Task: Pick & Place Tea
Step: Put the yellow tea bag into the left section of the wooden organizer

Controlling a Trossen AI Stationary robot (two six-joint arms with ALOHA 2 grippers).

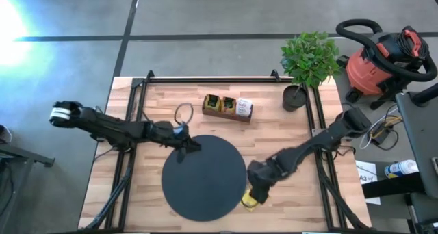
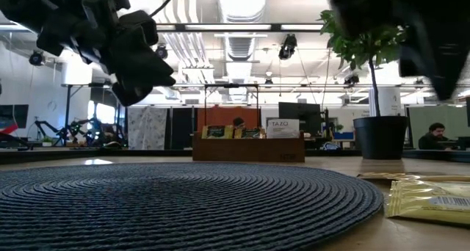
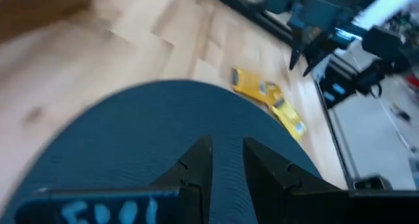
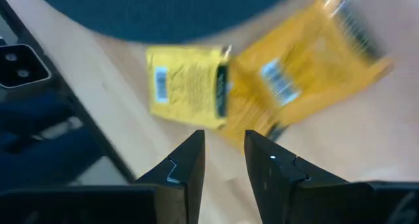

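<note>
Three yellow tea sachets (image 1: 250,201) lie flat on the wooden table beside the black disc's (image 1: 203,177) near right rim; they overlap in the right wrist view (image 4: 186,86) and also show in the low view (image 2: 429,199). My right gripper (image 1: 254,189) hovers just above them, its fingers a narrow gap apart (image 4: 224,142) and holding nothing. My left gripper (image 1: 194,148) hangs over the disc's far left part, fingers also slightly apart (image 3: 227,152) and empty. More sachets stand in the brown wooden tray (image 1: 227,107) near the far edge.
A potted plant (image 1: 295,97) stands at the table's far right corner. Black frame rails (image 1: 205,80) run along the far edge and both sides. A red shop vacuum (image 1: 383,59) sits off the table to the right. Bare wood lies between the tray and the disc.
</note>
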